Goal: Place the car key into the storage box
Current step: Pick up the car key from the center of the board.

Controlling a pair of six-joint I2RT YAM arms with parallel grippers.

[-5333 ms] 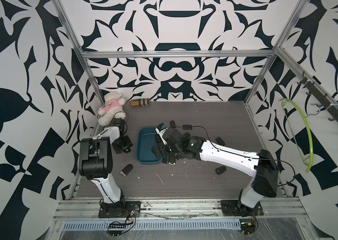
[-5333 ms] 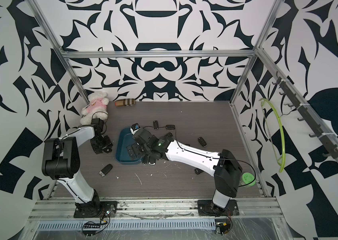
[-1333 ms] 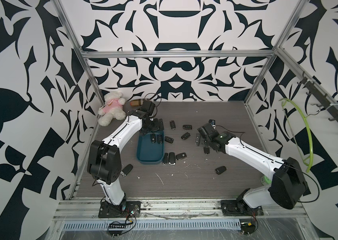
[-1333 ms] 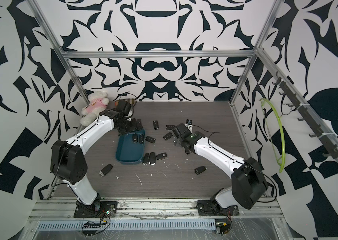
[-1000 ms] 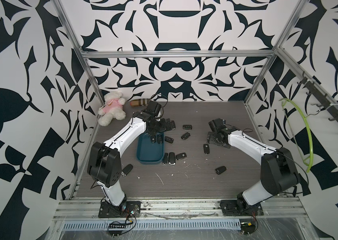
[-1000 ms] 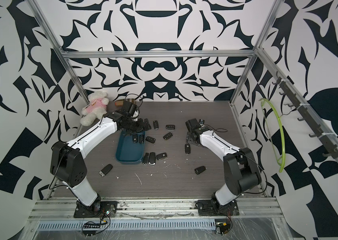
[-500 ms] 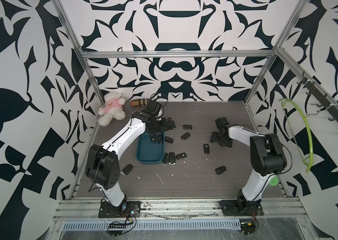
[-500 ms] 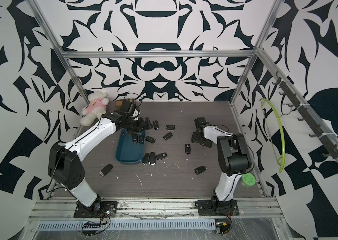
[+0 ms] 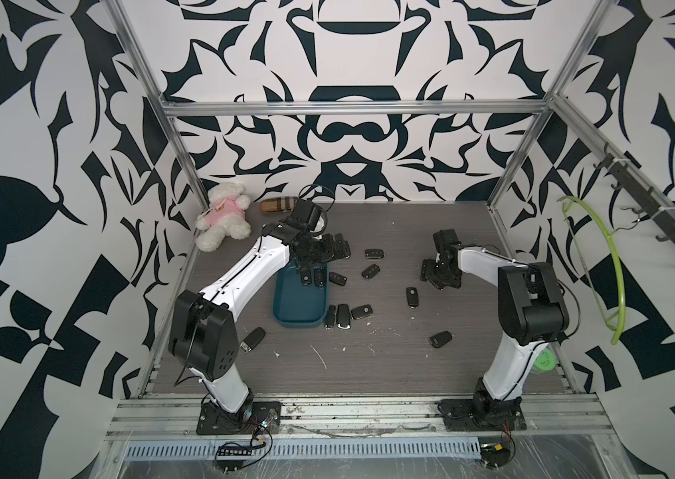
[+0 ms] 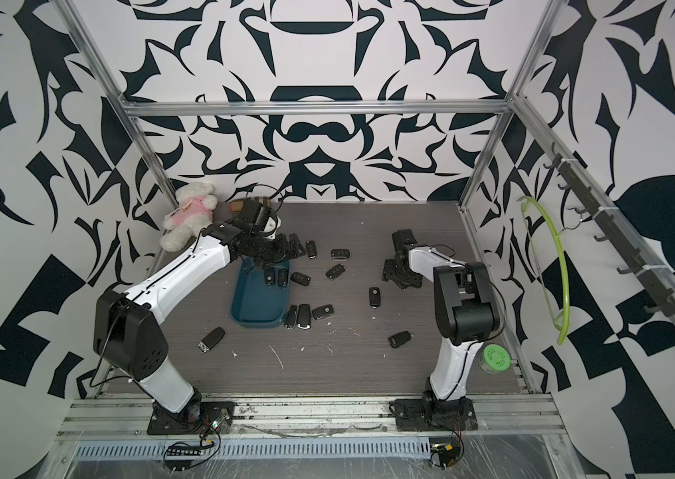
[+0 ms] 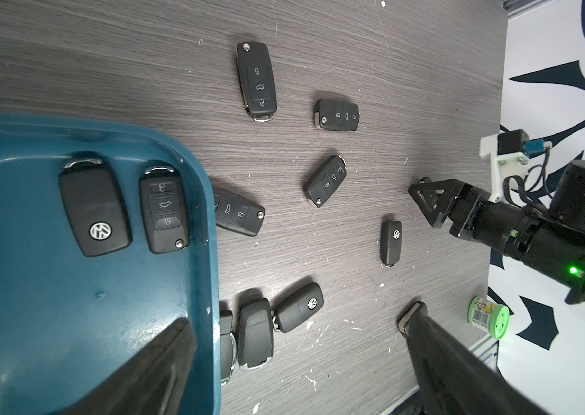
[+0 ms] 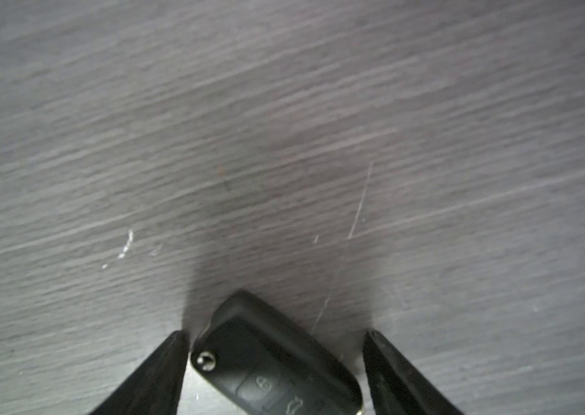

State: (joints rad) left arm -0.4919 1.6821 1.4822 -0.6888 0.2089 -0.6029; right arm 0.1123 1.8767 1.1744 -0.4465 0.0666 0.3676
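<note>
1. The right tool (image 12: 274, 336) stands open astride a black car key (image 12: 276, 363), flat on the table (image 12: 283, 143) at 3 o'clock from the glossy teal storage box (image 9: 286, 307).
2. The left tool (image 11: 298, 316) is wide open and empty above the box's edge.
3. Risk: the key lies diagonally, so closing jaws may twist the smooth, rounded plastic out.

Both top views high, front, whole table (image 9: 369, 365) shared, wrist cams close-up.

Car keys (image 11: 95, 210) in storage box (image 11: 68, 305), others (image 11: 327, 179) beside
</note>
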